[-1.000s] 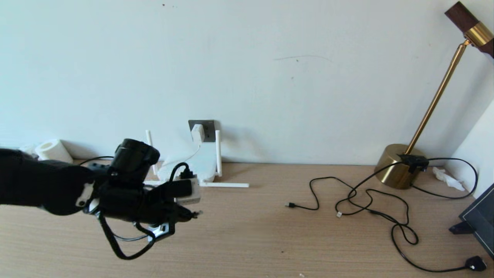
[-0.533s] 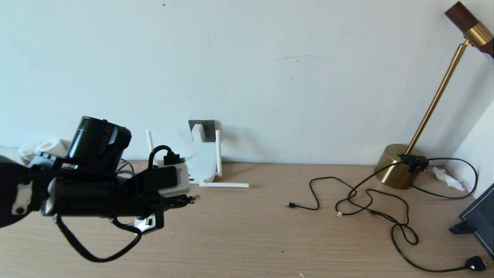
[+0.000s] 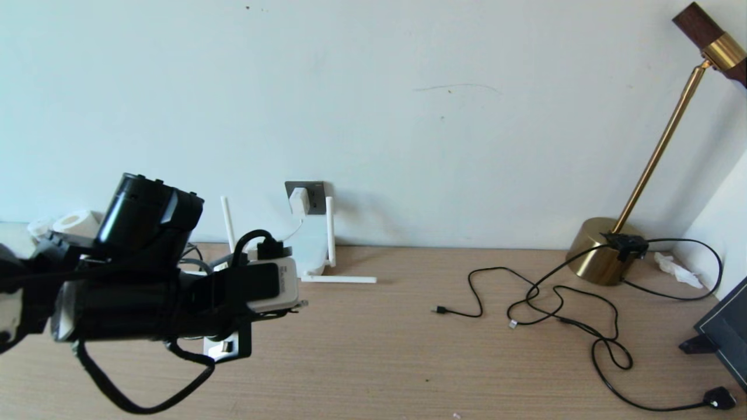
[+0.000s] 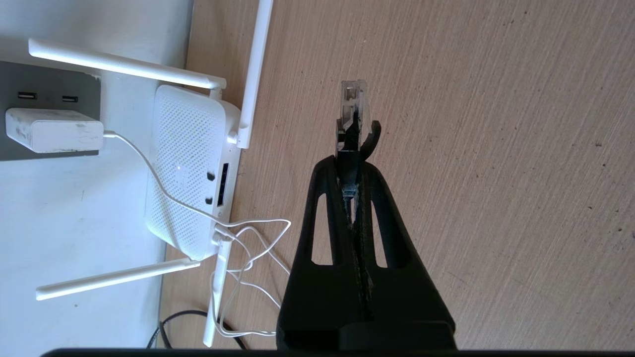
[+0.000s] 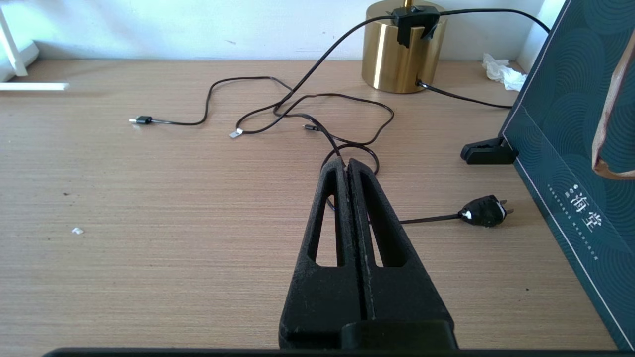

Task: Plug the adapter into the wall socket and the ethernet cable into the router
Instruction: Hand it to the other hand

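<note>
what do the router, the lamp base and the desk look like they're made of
Router: matte white plastic, judging by the moulded shell with fine perforated dots. Lamp base: probably metal with a brushed brass finish, given its golden sheen and vertical highlights. Desk: light wood or wood-look laminate; the straight, even grain leaves that open.

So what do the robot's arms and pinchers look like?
The left arm is chunky and black, with black cables looping beneath and a white box on its wrist. Both the left gripper and right gripper have black, rough jaws shaped like long pointy triangles with slots cut through.
</note>
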Robot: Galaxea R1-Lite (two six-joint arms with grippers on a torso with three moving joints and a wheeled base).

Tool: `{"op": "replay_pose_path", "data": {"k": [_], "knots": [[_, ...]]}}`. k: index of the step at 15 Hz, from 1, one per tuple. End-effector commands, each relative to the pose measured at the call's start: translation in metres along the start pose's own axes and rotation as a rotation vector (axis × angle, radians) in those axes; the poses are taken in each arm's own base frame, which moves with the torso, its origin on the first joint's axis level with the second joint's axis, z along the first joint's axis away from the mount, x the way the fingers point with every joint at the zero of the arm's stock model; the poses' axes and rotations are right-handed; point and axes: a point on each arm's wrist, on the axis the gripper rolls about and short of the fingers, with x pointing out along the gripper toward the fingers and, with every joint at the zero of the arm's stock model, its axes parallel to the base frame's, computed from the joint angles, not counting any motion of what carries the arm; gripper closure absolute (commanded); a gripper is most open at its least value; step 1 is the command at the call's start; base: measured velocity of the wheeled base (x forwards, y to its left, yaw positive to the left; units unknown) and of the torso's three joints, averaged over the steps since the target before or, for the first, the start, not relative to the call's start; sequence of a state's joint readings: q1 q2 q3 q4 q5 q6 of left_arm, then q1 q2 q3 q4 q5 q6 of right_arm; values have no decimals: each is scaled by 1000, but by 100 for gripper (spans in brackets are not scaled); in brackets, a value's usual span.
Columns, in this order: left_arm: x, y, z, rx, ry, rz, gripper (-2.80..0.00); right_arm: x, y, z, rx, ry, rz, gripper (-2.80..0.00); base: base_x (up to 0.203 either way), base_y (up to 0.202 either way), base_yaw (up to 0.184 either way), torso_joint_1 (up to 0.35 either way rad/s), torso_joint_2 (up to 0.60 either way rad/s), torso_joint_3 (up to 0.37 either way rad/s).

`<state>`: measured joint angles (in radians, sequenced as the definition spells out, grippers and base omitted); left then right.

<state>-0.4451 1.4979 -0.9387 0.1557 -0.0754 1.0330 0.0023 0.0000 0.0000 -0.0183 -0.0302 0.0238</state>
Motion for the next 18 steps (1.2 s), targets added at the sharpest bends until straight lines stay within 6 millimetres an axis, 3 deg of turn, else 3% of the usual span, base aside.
{"op": "replay_pose_path", "data": {"k": [1, 5, 8, 9, 11, 14, 18], "knots": [[-3, -5, -2, 6, 1, -4, 0, 0, 0, 0, 2, 0, 0, 0, 0, 0, 0, 0, 0, 0], [2, -14, -9, 6, 51, 7, 0, 0, 0, 0, -10, 1, 3, 0, 0, 0, 0, 0, 0, 0], [3, -14, -3, 22, 19, 32, 0, 0, 0, 2, 22, -7, 0, 0, 0, 0, 0, 0, 0, 0], [3, -15, -1, 30, 12, 32, 0, -2, 0, 9, 35, -30, 5, 0, 0, 0, 0, 0, 0, 0], [2, -16, 3, 43, 5, 33, 0, -5, 2, 44, 88, -55, 33, 0, 0, 0, 0, 0, 0, 0], [-4, -8, 11, 49, -25, 70, 0, 31, 6, 84, 182, 161, 139, 0, 0, 0, 0, 0, 0, 0], [0, 1, 28, 73, -79, 101, 0, 117, 21, 105, 341, 560, 504, 0, 0, 0, 0, 0, 0, 0]]}}
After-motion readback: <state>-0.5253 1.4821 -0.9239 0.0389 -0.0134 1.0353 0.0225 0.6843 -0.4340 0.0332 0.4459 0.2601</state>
